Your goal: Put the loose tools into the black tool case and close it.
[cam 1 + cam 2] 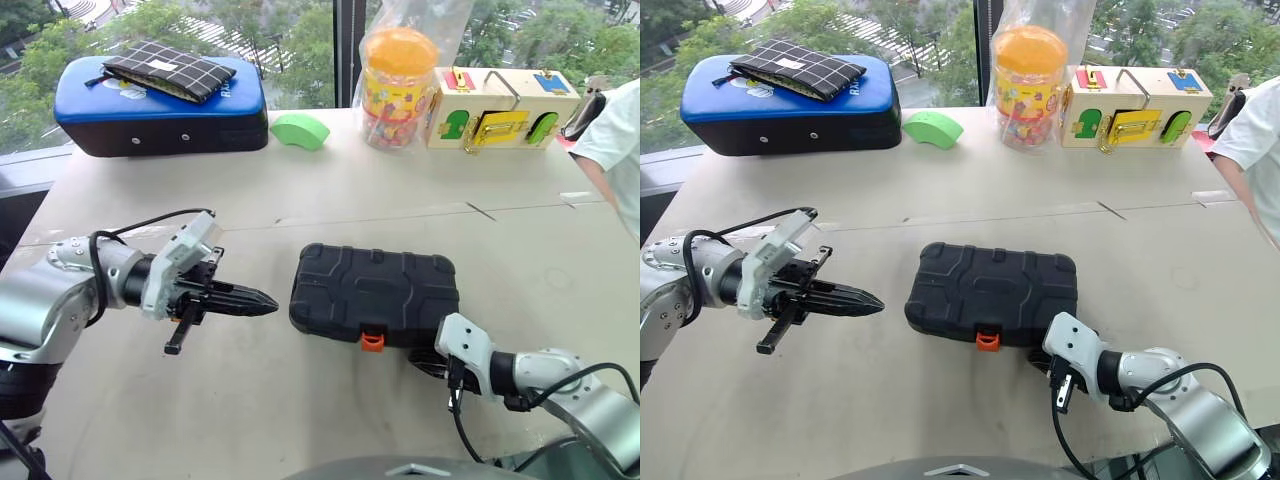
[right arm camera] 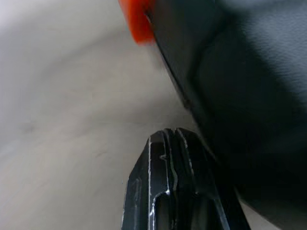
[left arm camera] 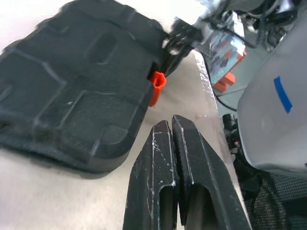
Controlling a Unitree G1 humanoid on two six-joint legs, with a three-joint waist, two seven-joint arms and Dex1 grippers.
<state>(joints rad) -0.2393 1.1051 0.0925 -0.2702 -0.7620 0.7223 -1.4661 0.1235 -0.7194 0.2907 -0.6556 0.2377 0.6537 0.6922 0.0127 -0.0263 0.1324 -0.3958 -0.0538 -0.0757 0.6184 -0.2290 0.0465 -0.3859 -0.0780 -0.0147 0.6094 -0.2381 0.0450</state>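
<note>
One black tool case [image 1: 375, 293]; apparently shut.

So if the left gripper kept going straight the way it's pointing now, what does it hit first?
Most likely the black tool case. The left gripper, shut, points across the table at the closed case's near end, with bare tabletop between. It angles slightly downward, so it might touch the table first; depth is hard to judge.
</note>
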